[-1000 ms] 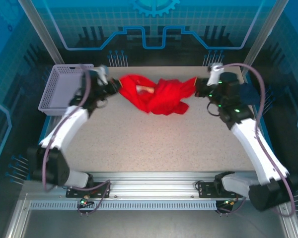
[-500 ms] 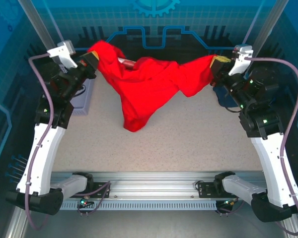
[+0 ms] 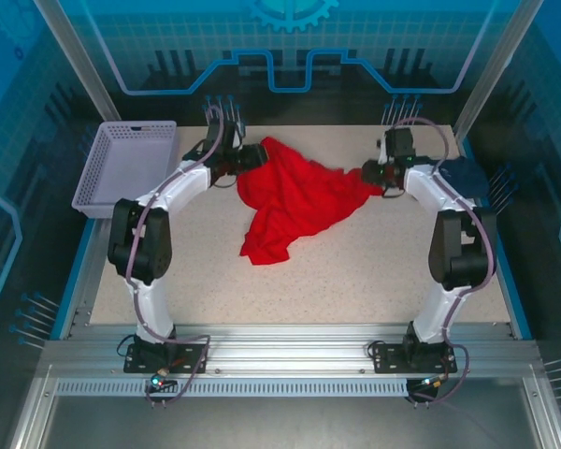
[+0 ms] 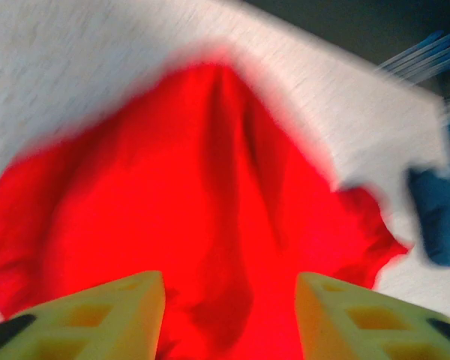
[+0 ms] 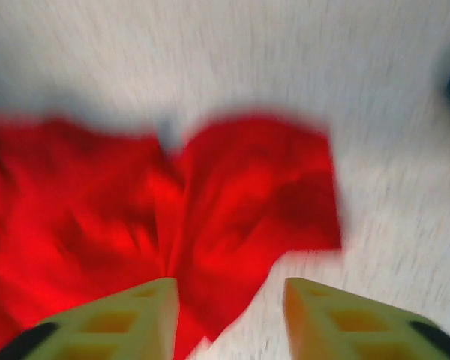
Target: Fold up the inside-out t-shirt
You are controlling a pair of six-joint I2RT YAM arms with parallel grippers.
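Red cloth, soft and light: the inside-out t-shirt (image 3: 294,201) lies crumpled on the far half of the desk (image 3: 355,281), between left claw (image 3: 251,157) and right claw (image 3: 376,174). Judged limp and prone to bunching; best pinched at a hem or shoulder edge, not mid-panel. Both claws stand parted over the cloth, holding nothing. No brand, label or legible writing visible.

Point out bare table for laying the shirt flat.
Free: the near half of the table, from the red t-shirt down to the front rail. Crowded: the far strip, with basket left, t-shirt centre, navy garment right.
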